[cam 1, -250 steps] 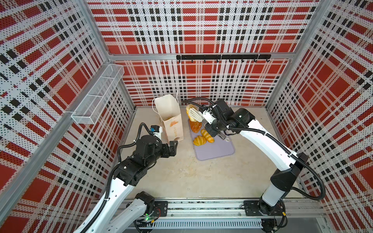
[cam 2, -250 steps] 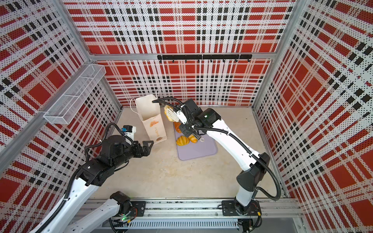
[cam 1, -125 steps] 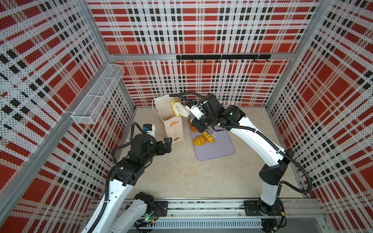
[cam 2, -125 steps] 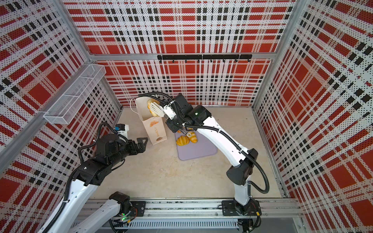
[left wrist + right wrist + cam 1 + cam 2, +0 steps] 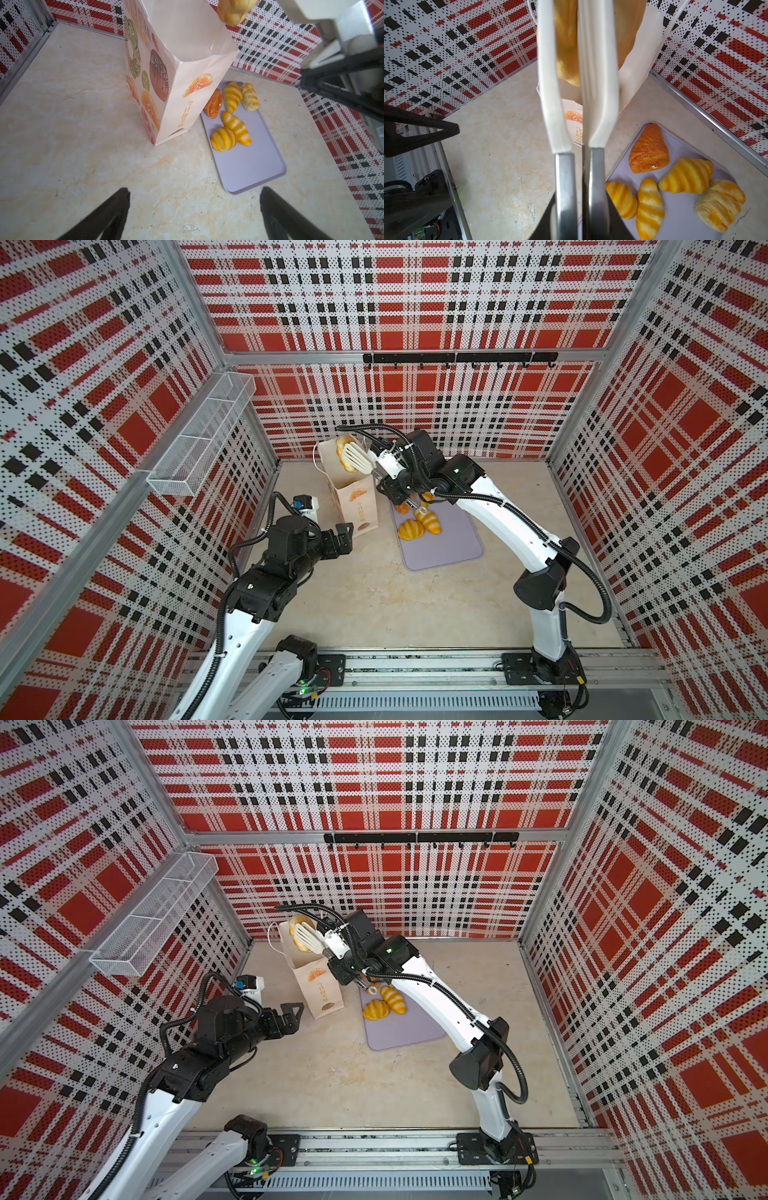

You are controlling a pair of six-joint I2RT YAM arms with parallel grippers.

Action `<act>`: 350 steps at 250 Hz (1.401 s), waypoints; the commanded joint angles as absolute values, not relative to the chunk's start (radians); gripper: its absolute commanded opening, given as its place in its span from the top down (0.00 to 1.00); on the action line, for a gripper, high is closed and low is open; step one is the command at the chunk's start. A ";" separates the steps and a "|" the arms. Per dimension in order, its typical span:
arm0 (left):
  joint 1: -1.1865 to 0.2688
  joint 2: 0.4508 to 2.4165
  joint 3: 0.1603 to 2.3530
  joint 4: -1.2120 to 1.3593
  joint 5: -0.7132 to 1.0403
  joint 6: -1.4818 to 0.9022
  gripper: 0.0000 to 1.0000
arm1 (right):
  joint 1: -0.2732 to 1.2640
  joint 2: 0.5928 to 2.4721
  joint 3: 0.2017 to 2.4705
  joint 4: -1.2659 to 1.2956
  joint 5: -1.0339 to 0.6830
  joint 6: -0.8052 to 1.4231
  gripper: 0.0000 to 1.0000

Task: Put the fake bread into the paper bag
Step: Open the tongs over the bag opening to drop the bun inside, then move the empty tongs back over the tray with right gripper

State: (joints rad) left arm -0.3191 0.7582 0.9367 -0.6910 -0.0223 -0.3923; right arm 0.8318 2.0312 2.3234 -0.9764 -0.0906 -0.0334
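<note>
Plaid cell (image 5: 415, 302) | bag (image 5: 187, 93): orange Chinese lettering | right hand (image 5: 582, 224) clamps tongs (image 5: 550, 83) holding bread (image 5: 566, 52) | left hand (image 5: 194, 191) spread wide

Six toy pastries (image 5: 223, 138), one paper bag (image 5: 355, 506), one lilac tray (image 5: 249, 166), one pair of white tongs (image 5: 355, 456), one wire basket (image 5: 199, 439), two robot arms (image 5: 498, 510).

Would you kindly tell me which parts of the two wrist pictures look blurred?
Right wrist view: the tongs and the bread between them are soft, the croissants on the tray sharp. Left wrist view: the black gripper fingers are blurred, the paper bag crisp.
</note>
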 commanded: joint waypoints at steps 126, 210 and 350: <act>-0.310 0.819 0.950 -0.657 0.012 -0.397 0.00 | 0.837 2.121 2.436 -0.953 -0.036 -0.059 0.65; -0.311 0.828 0.962 -0.658 0.017 -0.398 0.01 | 0.831 2.109 2.454 -0.975 -0.013 -0.073 0.47; -0.374 0.782 0.903 -0.658 -0.051 -0.430 0.01 | 0.828 1.848 2.136 -0.926 0.145 -0.090 0.46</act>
